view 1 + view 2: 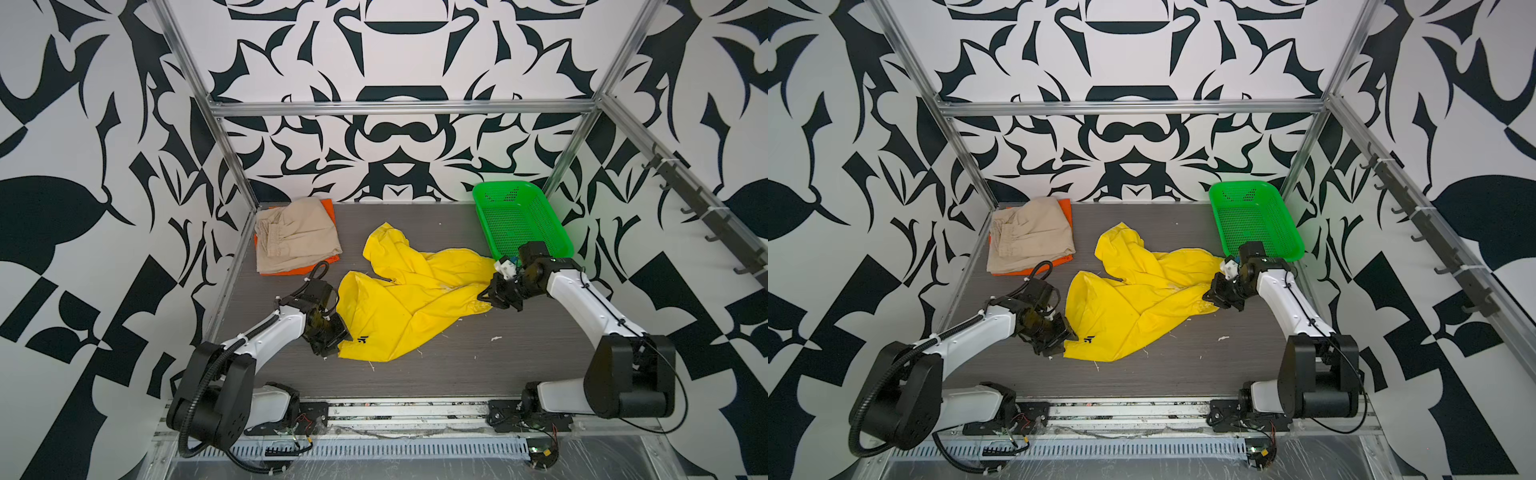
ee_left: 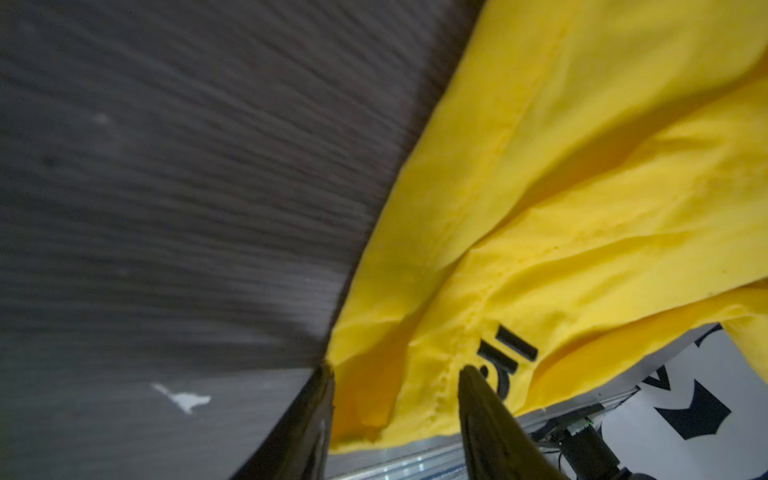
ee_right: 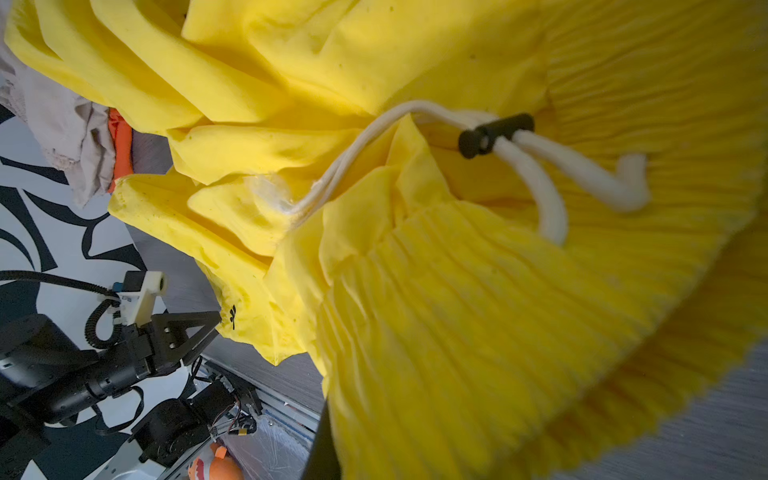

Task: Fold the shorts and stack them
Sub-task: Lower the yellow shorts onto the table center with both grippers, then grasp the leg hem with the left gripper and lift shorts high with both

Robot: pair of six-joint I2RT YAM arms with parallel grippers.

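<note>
The yellow shorts (image 1: 407,299) (image 1: 1133,299) lie crumpled and spread in the middle of the table. My left gripper (image 1: 338,336) (image 2: 397,372) is at their near-left corner by the black logo, jaws apart, with the hem between the fingers. My right gripper (image 1: 488,297) (image 1: 1210,293) is shut on the ribbed waistband (image 3: 457,332) at the right end, by the white drawstring (image 3: 540,195) and its black toggle (image 3: 494,135). The beige shorts (image 1: 295,237) lie folded on the orange shorts (image 1: 330,210) at the back left.
A green perforated basket (image 1: 519,220) (image 1: 1254,220) stands at the back right, just behind my right wrist. Small white scraps (image 1: 496,338) lie on the dark wood-grain table (image 1: 457,365). Metal frame posts and patterned walls enclose the table.
</note>
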